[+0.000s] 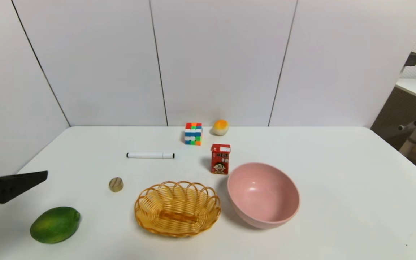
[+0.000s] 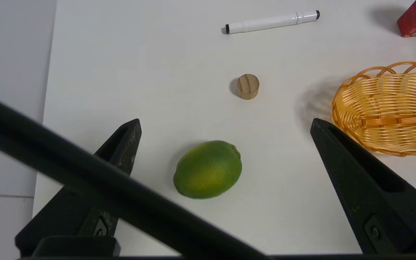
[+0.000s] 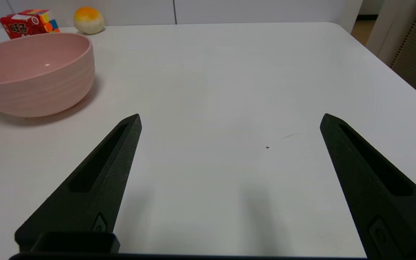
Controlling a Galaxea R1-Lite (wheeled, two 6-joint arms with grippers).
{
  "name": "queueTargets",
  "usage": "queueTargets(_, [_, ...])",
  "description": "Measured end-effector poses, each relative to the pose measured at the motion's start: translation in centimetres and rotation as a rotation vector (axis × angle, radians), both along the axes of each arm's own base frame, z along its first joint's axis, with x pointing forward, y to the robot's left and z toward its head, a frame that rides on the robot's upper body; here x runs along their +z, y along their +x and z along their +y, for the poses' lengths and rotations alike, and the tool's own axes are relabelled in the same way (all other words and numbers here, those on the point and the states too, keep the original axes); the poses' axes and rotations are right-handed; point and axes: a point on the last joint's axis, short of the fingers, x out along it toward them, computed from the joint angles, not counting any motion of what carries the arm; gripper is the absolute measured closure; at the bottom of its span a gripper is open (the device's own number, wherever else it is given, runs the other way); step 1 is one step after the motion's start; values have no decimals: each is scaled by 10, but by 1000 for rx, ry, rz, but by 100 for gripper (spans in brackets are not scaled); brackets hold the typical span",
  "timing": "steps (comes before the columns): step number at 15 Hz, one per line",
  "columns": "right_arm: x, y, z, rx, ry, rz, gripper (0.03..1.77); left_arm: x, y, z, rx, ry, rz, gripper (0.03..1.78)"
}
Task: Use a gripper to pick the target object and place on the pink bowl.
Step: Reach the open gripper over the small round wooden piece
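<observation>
Left gripper (image 2: 226,122): you see it over the table's left edge, fingers spread, empty.
Right gripper (image 3: 229,119): fingers spread, empty.
Small tan wooden cylinder (image 1: 116,184): between green lime (image 1: 55,224) and white marker (image 1: 150,155).
Large pink bowl (image 1: 263,194): just right of yellow wicker basket (image 1: 177,208).

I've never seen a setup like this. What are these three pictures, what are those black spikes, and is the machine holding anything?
It is a two-armed robot at a white table. One picture looks down from its head; the other two come from cameras on its wrists. The black spikes are the fingers of each claw.

The left claw is open above a green lime-like fruit; the head picture shows it at the table's left edge. The right claw is open over bare table. Neither holds anything.

Also on the table: a small wooden cylinder, a wicker basket, a pink bowl, a marker, a red carton, a puzzle cube and an orange bun-like toy.
</observation>
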Motion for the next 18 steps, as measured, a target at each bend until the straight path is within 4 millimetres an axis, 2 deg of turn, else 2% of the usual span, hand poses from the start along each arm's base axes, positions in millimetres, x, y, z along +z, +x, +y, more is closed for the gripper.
queueTargets(3, [0,0,0,1,0,0,9,13,45,-4,-73,28,129,12])
queueTargets(6, [0,0,0,1,0,0,9,13,85,-8,-125,54,242,12])
queueTargets(11, [0,0,0,0,0,0,9,-12,140,-14,-150,60,398,12])
queueTargets(14, [0,0,0,0,0,0,9,-27,161,-19,-173,75,522,12])
queueTargets(18, [0,0,0,1,0,0,9,-47,190,-23,-229,130,596,12])
